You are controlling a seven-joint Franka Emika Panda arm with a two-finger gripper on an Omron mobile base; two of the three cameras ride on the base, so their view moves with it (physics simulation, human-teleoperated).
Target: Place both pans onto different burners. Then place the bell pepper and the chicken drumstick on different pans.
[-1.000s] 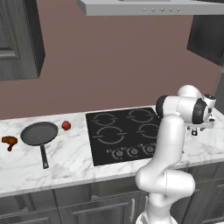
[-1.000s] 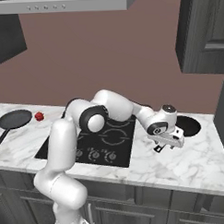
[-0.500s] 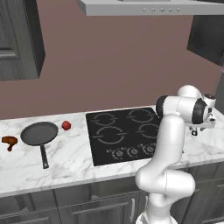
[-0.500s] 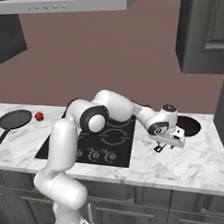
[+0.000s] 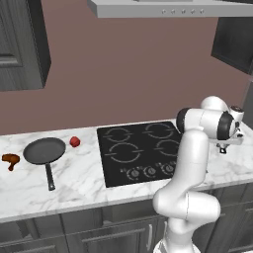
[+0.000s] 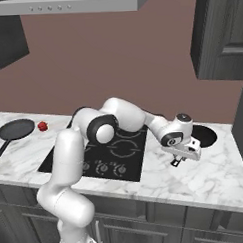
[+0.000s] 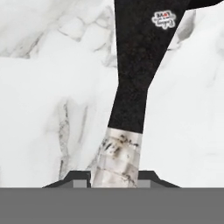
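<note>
With its fingers (image 7: 114,177) clenched on the smaller black pan's long thin handle (image 7: 135,74), the arm can carry it to a burner (image 5: 124,153).

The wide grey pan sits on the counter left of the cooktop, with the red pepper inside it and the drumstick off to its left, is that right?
Not quite. In the left base view the bell pepper lies on the marble counter just beside the wide grey pan, toward the cooktop, not inside it. The rest holds: the drumstick lies to the pan's left.
</note>
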